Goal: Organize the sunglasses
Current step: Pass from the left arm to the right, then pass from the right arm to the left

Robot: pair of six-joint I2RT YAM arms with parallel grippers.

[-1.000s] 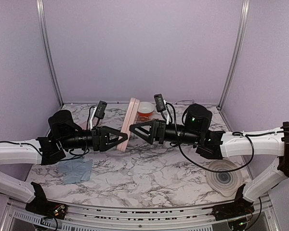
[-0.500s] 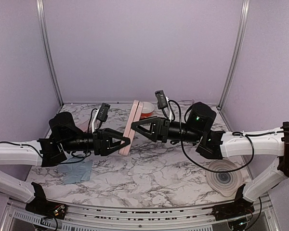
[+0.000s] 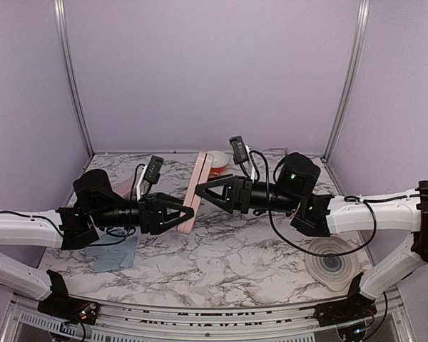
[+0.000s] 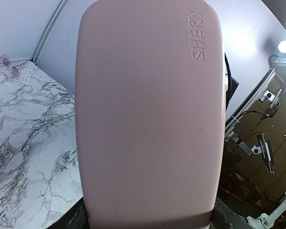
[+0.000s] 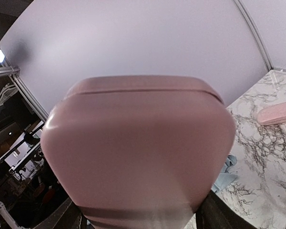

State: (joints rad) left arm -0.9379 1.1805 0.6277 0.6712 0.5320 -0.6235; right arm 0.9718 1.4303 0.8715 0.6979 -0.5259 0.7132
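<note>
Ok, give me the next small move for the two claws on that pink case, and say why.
Probably let the left claw open and let go while the right claw holds firm, to hand the pink case over. Both claws grip it above the table, one at each end, and its seam shows closed in the right wrist view.

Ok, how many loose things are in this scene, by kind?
Pink cases: 2, one held, one lying flat
Sunglasses: 1, purple-lensed
Red-orange bowl: 1
Blue cloth: 1
Round pale dish: 1
Total: 6
</note>
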